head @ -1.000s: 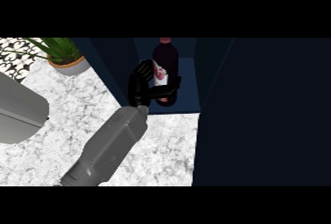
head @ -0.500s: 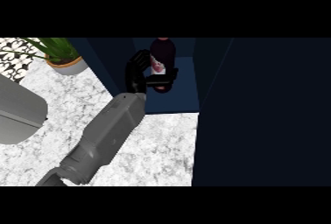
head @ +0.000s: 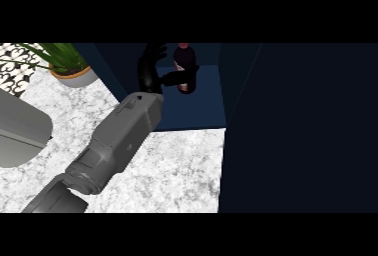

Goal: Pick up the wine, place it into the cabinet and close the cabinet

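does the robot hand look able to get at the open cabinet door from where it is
Probably yes. The robot hand is inside the cabinet by the wine; the door stands open just to the right, nothing between.

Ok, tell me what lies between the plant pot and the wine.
In the head view, the cabinet's dark left wall and the hand lie between the pot and the wine.
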Motion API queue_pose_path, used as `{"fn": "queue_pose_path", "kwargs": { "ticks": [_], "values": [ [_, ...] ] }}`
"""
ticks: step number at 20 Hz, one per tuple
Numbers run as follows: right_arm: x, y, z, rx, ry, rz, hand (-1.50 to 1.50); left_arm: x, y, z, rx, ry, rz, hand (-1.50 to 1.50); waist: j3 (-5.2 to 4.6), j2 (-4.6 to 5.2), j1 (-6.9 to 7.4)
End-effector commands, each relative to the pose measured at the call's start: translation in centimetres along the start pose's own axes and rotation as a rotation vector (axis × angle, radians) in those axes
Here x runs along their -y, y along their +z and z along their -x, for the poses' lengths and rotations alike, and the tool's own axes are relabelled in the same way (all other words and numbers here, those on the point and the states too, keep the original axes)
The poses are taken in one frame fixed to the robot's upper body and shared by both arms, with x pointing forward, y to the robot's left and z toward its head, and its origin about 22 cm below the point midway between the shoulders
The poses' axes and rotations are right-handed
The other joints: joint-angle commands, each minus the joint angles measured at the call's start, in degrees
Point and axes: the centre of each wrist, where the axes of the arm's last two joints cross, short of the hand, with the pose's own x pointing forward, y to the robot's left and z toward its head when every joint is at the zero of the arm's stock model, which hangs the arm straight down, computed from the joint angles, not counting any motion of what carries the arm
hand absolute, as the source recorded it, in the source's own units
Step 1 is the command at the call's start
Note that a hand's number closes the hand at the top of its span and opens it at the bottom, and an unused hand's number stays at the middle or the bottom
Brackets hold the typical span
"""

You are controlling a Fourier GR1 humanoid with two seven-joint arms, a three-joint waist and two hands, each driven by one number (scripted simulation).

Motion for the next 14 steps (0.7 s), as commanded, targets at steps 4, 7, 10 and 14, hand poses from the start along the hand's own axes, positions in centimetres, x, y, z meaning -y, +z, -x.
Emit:
{"fn": "queue_pose_path", "kwargs": {
  "ticks": [4, 7, 10, 14],
  "values": [
    [-0.2, 1.7, -2.6, 0.073, -0.049, -0.034, -1.50, -3.3, -2.5, -0.1, 0.028, -0.106, -0.062, -1.50, -0.03, 0.42, -0.71],
    [-0.5, 2.5, -2.6, 0.060, -0.067, -0.057, -1.50, -1.6, -1.6, -0.1, -0.007, -0.112, -0.069, -1.50, 0.01, 0.32, -1.28],
    [-0.7, 1.9, -2.7, 0.079, -0.070, -0.036, -1.50, -2.4, -1.0, 1.7, 0.005, -0.140, -0.091, -1.50, -0.05, 0.28, -0.34],
    [-0.7, 1.9, -2.1, 0.061, -0.074, -0.054, -1.50, -4.4, -2.8, 0.8, 0.014, -0.128, -0.068, -1.50, -0.04, 0.53, -0.88]
  ]
}}
